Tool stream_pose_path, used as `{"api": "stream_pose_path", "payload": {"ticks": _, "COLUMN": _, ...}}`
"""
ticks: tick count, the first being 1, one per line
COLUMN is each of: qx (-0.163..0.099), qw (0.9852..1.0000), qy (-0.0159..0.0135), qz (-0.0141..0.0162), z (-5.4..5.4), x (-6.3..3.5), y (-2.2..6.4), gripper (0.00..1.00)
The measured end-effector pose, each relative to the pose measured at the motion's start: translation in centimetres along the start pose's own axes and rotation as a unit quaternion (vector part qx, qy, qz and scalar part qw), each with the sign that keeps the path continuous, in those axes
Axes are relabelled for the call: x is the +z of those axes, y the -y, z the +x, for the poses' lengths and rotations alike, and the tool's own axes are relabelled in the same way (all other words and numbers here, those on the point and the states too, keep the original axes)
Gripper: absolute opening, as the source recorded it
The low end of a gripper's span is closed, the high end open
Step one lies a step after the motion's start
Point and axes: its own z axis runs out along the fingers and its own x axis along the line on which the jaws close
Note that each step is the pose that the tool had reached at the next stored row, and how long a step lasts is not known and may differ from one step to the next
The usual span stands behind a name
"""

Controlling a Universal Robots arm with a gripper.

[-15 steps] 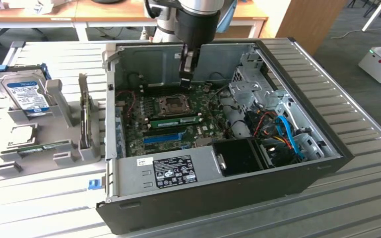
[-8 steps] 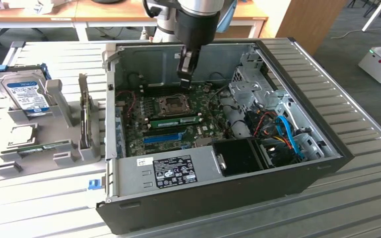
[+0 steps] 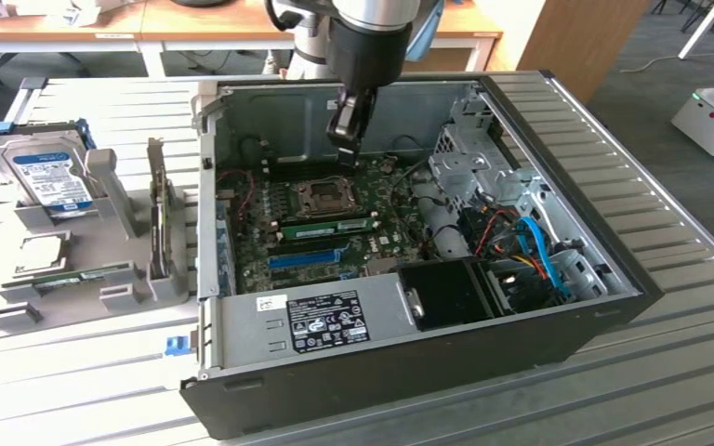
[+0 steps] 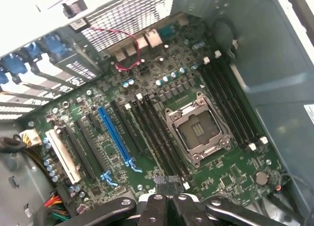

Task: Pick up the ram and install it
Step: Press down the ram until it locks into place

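We see our claw (image 3: 346, 139) pinched shut, holding nothing, above the board (image 3: 320, 223); a ram (image 3: 327, 226) sits in.

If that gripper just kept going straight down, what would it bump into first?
Probably the motherboard, around the long dark memory slots beside the empty processor socket. The gripper hangs above them; the exact landing spot is uncertain.

The arm (image 3: 363, 42) reaches down from the far edge, wrist near vertical; the gripper (image 3: 346, 139) points straight down, hanging mid-air; in the wrist view its fingers (image 4: 167, 184) meet, pressed together at the tips.
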Motion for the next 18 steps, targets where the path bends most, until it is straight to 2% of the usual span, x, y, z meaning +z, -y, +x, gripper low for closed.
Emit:
{"api": "stream_pose_path", "payload": {"ticks": 9, "qx": 0.040, "qw": 0.9992, "qy": 0.0018, "qz": 0.0010, "z": 0.00, "x": 0.03, "y": 0.00, "gripper": 0.11}}
{"api": "stream_pose_path", "payload": {"ticks": 18, "qx": 0.079, "qw": 0.9968, "qy": 0.0035, "qz": 0.0019, "z": 0.00, "x": 0.03, "y": 0.00, "gripper": 0.11}}
